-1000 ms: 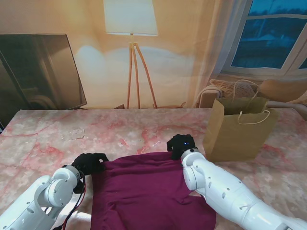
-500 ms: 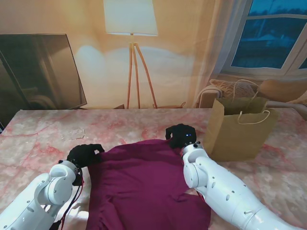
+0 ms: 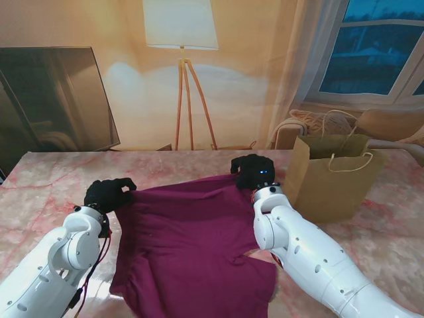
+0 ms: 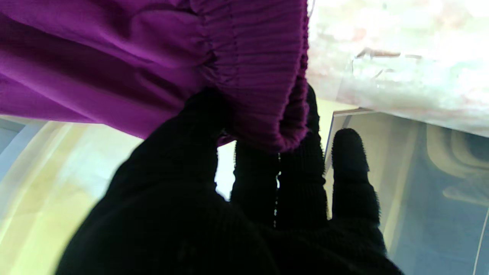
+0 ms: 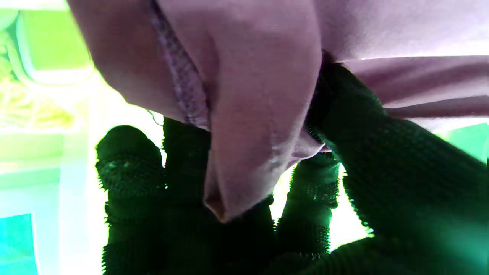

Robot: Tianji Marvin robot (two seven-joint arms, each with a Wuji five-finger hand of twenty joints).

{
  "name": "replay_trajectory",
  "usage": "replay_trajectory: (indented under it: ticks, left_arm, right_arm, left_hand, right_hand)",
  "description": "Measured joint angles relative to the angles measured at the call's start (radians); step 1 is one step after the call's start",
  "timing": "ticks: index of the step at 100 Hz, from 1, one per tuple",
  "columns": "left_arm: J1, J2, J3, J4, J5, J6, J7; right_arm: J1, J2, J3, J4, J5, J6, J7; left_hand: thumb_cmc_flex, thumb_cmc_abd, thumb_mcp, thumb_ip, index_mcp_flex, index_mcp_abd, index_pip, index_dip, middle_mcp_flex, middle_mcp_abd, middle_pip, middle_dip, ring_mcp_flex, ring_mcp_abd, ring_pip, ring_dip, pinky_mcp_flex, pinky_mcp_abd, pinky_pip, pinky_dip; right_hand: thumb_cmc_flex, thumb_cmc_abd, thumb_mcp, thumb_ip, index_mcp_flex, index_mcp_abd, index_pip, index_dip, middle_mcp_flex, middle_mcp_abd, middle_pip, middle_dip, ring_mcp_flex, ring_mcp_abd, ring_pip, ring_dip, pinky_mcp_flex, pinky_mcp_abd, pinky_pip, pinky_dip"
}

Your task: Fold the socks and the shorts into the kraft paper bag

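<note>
Purple shorts hang stretched between both black-gloved hands, lifted off the marble table. My left hand pinches the ribbed waistband corner at the left. My right hand pinches the opposite corner, where a stitched hem folds over the fingers. The lower part of the shorts droops toward me. The kraft paper bag stands upright and open just right of my right hand. No socks are visible.
A floor lamp and a dark TV screen stand beyond the table's far edge. An armchair sits behind the bag. Bare marble shows to the left and far side of the shorts.
Both hands have moved away from me and upward, carrying the shorts' top edge off the table. The cloth now hangs in the air instead of lying flat.
</note>
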Motion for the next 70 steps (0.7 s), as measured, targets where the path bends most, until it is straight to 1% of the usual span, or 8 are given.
replay_trajectory:
  ticks: [6,13,24,28,38,54,61,70]
  left_arm:
    - [-0.007,-0.002,-0.003,-0.004,0.002,0.007,0.007]
    - [-0.015,-0.005,-0.004,-0.007,0.002,0.015,0.019]
    - [-0.026,-0.010,-0.004,-0.007,-0.005,0.022,0.058]
    - [-0.029,-0.013,-0.004,-0.008,-0.010,0.025,0.072]
    - [-0.036,-0.020,-0.003,-0.010,-0.026,0.037,0.094]
    - [-0.039,-0.033,-0.003,-0.010,-0.045,0.051,0.157]
    - [-0.039,-0.039,-0.007,-0.012,-0.045,0.053,0.181]
    - [-0.037,-0.043,-0.017,-0.025,-0.041,0.053,0.183]
  right_arm:
    - [0.006,-0.001,0.005,0.000,-0.005,0.001,-0.011]
    - [0.012,-0.001,0.011,0.000,-0.012,-0.001,-0.017]
    - [0.018,-0.004,0.021,0.002,-0.021,-0.013,-0.080]
    - [0.018,-0.007,0.029,-0.001,-0.022,-0.014,-0.091]
    - [0.014,-0.009,0.053,-0.026,-0.025,-0.014,-0.088]
    - [0.001,-0.004,0.085,-0.075,-0.056,-0.021,-0.087]
    - [-0.007,0.001,0.097,-0.093,-0.081,-0.030,-0.080]
    - [-0.020,0.009,0.118,-0.115,-0.098,-0.046,-0.066]
  left_hand:
    - [0.000,0.000,0.000,0.000,0.000,-0.004,0.000,0.000,0.000,0.000,0.000,0.000,0.000,0.000,0.000,0.000,0.000,0.003,0.001,0.000]
    - [-0.001,0.000,0.000,0.000,0.000,-0.011,-0.005,0.010,0.000,-0.001,0.000,0.010,0.000,0.000,0.000,0.000,0.000,0.009,0.001,0.000]
    - [-0.001,0.000,0.000,0.000,0.000,-0.016,-0.010,0.021,0.000,-0.001,0.000,0.010,-0.001,0.000,0.000,0.000,0.000,0.009,0.002,0.000]
    - [-0.001,0.000,0.000,0.000,0.000,-0.020,-0.010,0.022,0.000,-0.001,0.000,0.010,-0.001,0.000,0.000,0.000,0.000,0.010,0.002,0.000]
    - [-0.001,0.000,0.000,-0.001,0.000,-0.028,-0.011,0.023,0.000,-0.002,-0.027,-0.013,-0.032,0.000,0.000,-0.003,-0.013,0.016,0.002,0.000]
    - [-0.001,0.000,0.000,-0.001,0.000,-0.038,-0.011,0.024,0.000,-0.008,-0.046,-0.037,-0.032,0.000,-0.001,-0.011,-0.025,0.022,0.002,0.011]
    - [-0.001,0.000,0.000,-0.001,0.000,-0.040,-0.011,0.024,0.000,-0.008,-0.048,-0.040,-0.034,0.000,-0.001,-0.013,-0.025,0.023,0.002,0.012]
    - [-0.001,0.000,-0.001,-0.001,0.000,-0.043,-0.011,0.024,0.000,-0.008,-0.048,-0.046,-0.043,0.000,-0.009,-0.013,-0.036,0.023,0.002,0.012]
  right_hand:
    - [0.000,0.000,-0.001,0.000,0.000,-0.002,0.000,0.000,0.000,0.000,0.004,0.001,0.000,0.000,0.035,0.023,0.002,0.001,0.010,0.000]
    - [0.000,0.000,-0.001,0.000,0.000,-0.007,0.000,0.000,0.000,0.001,0.006,0.010,0.000,0.000,0.046,0.026,0.002,0.001,0.010,0.000]
    - [-0.001,0.000,-0.002,0.000,0.000,-0.016,0.000,0.000,-0.001,0.001,0.009,0.016,0.000,0.000,0.046,0.027,0.002,0.001,0.010,0.000]
    - [-0.001,0.001,-0.002,0.000,0.000,-0.017,-0.001,0.000,-0.001,0.001,0.010,0.016,0.000,0.000,0.046,0.027,0.001,0.001,0.010,0.000]
    - [-0.001,0.020,-0.012,0.000,-0.011,-0.025,-0.004,0.000,-0.001,0.001,0.017,0.029,0.000,0.000,0.046,0.027,0.000,0.001,0.008,0.000]
    - [-0.001,0.028,-0.013,0.000,-0.016,-0.026,-0.004,0.000,-0.001,0.001,0.019,0.039,0.000,0.000,0.033,0.027,-0.007,0.001,-0.002,0.000]
    - [-0.003,0.029,-0.013,0.000,-0.016,-0.027,-0.006,0.000,-0.001,0.001,0.030,0.054,0.000,0.000,0.033,0.038,-0.007,0.001,-0.002,0.000]
    - [-0.017,0.040,-0.025,0.000,-0.016,-0.031,-0.016,0.000,-0.001,0.001,0.058,0.091,0.000,0.000,0.046,0.073,-0.008,0.001,-0.002,0.000]
